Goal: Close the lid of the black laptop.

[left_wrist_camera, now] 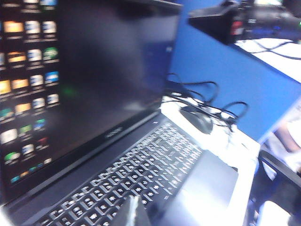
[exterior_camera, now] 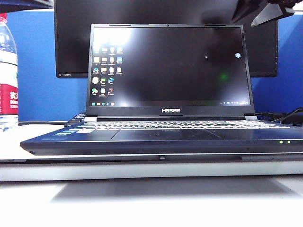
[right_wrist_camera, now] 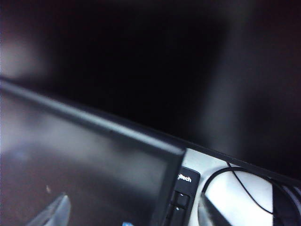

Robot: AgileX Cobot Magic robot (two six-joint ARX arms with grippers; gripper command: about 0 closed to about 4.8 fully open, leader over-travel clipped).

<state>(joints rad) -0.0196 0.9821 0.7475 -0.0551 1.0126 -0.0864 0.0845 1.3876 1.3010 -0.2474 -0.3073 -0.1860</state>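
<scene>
- Monitor: large black screen standing behind the laptop against the blue partition; no part in the task.
- Black laptop: sits at the middle of the white desk, base flat, white-lettered keyboard exposed, green lights on the front edge at the right. Fully open.
- Lid: upright, near vertical, screen lit with desktop icons down its left side, "Hasee" on the lower bezel. Not lowered at all; nothing touches it in any view. Closing has not begun, so the whole fold-down remains.
- Water bottle: stands at the far left of the desk, well apart from the laptop.
- Right gripper: high at the upper right of the exterior view, above and just beyond the lid's top right corner. Its own camera looks down over the lid's top edge, with two finger tips spread wide apart and nothing between them: released, empty. By judgement it is placed to come behind the top edge and push forward.
- Left gripper: high at the upper left of the exterior view, off the laptop's left side, looking across at the keyboard; only one blurred finger tip shows, so its state cannot be told. It holds nothing visible.
- Mouse: black, beside the laptop's right side among loose cables.
</scene>
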